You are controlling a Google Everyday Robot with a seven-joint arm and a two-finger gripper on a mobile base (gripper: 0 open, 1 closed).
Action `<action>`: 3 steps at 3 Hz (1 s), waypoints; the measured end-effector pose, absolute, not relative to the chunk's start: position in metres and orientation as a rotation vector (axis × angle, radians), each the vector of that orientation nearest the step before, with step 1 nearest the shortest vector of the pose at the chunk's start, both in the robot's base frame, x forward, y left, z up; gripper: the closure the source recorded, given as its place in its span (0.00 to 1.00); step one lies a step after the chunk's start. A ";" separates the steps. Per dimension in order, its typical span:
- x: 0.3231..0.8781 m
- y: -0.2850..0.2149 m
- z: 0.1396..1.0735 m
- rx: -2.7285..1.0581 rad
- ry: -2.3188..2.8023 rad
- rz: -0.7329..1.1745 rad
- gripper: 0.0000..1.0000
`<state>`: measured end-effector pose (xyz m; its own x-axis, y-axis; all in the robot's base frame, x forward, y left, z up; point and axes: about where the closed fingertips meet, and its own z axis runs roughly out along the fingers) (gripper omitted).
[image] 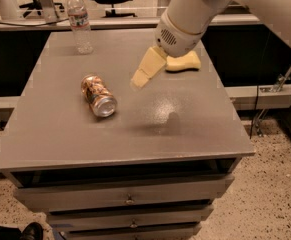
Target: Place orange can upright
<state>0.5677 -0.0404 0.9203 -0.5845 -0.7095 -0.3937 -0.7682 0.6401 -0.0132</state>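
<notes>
can (pixel 98 95), orange with pale scrawls, lies on its side on the grey table (pixel 200 134), a little left of the middle of the top. its silver end faces the front edge and slightly to the right

gripper (pixel 140 78) hangs in the air to the right of the can and a little behind it, near but apart, so it does not touch the can. it is pale yellow and points down and to the left. whether it is clenched or released i cannot tell. thick white arm (pixel 190 14) goes up from it to the upper right corner

sponge (pixel 184 62), yellow, lies flat well to the right of the can and behind it, partly covered by the arm. bottle (pixel 79 21), clear with a white cap, stands upright well behind the can, near the back left corner. soft shadow (pixel 172 119) lies on the top to the right of the can. under the top, below the can, are drawers (pixel 130 199) with small knobs
</notes>
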 end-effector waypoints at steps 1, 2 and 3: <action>0.568 -0.036 0.920 -1.097 2.540 0.245 0.00; 0.568 -0.036 0.920 -1.097 2.540 0.245 0.00; 0.574 -0.022 0.923 -1.070 2.564 0.248 0.00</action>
<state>0.5739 -0.0220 0.9226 -0.6531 -0.6530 -0.3835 -0.7144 0.6993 0.0258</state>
